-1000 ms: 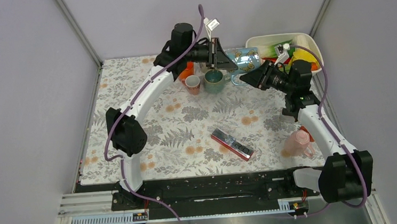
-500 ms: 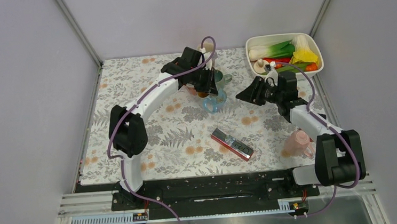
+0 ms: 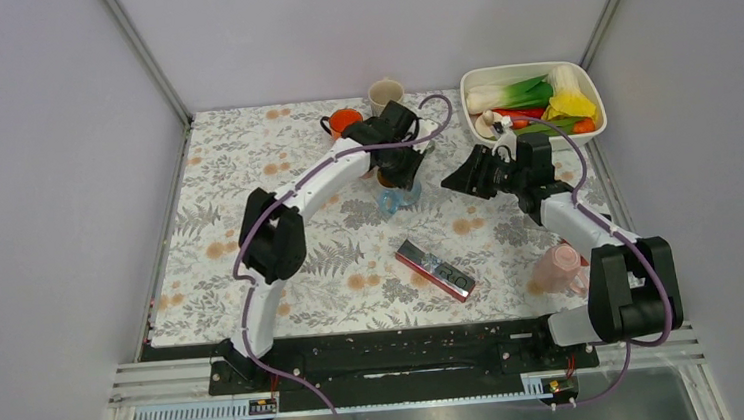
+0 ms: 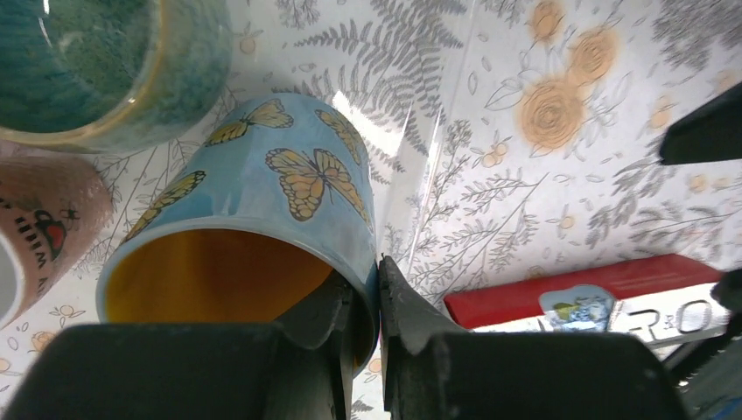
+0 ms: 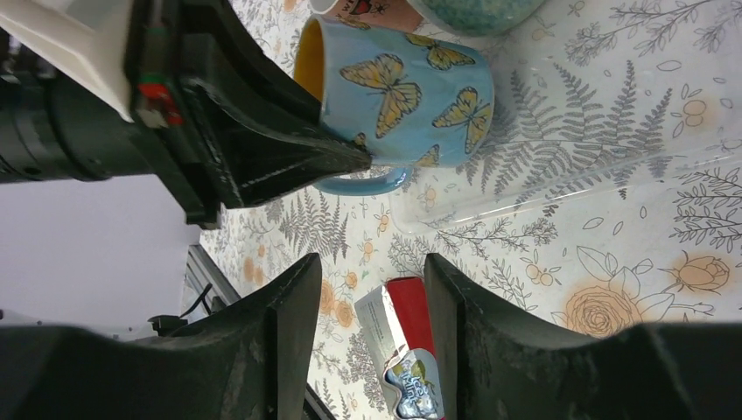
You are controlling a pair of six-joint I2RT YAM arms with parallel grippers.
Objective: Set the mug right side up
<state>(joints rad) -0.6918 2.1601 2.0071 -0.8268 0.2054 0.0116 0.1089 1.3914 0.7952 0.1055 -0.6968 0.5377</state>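
The left gripper [image 4: 378, 262] pinches the rim of the blue butterfly mug [image 4: 262, 192], one finger inside, one outside. The mug is tilted, just beside a green cup [image 4: 87, 61] and a pink cup [image 4: 44, 219] on the flowery cloth [image 4: 542, 201]. The right gripper [image 5: 372, 271] is open and holds nothing

The letters "RO" stand on the white face of the red packet [image 4: 612, 284]. The pink cup [image 4: 44, 229] carries dark lettering, too skewed to read.
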